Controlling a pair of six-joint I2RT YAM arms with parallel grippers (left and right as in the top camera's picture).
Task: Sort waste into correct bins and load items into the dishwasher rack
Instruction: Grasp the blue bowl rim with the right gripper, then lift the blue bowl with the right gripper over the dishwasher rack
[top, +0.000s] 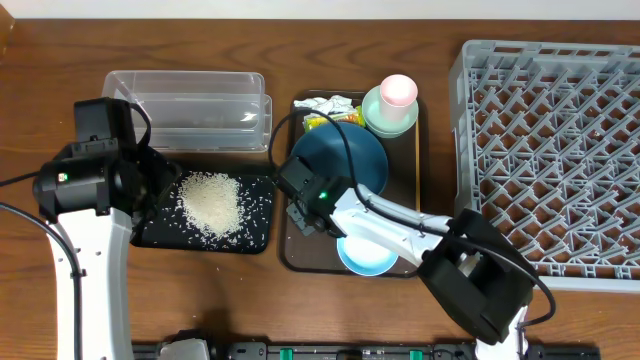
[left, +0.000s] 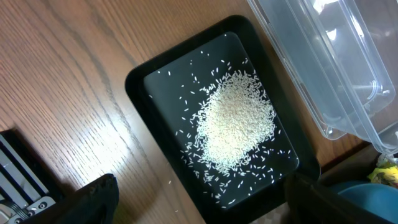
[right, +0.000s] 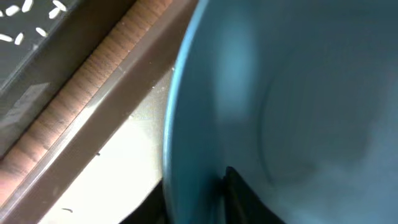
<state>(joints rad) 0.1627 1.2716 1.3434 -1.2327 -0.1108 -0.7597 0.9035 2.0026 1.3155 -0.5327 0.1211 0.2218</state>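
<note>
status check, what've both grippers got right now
Left gripper open over rice in black tray. Right gripper shut on dark-blue bowl rim. Light-blue bowl right beside it.

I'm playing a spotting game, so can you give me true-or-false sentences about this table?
The rice is on the black tray. True.
The grey rack holds dishes. False: none show in it.
The pink cup sits in that rack. False: it sits in the green bowl.
The dark blue bowl sits on the brown tray. True.
The left gripper is open. True.
</note>
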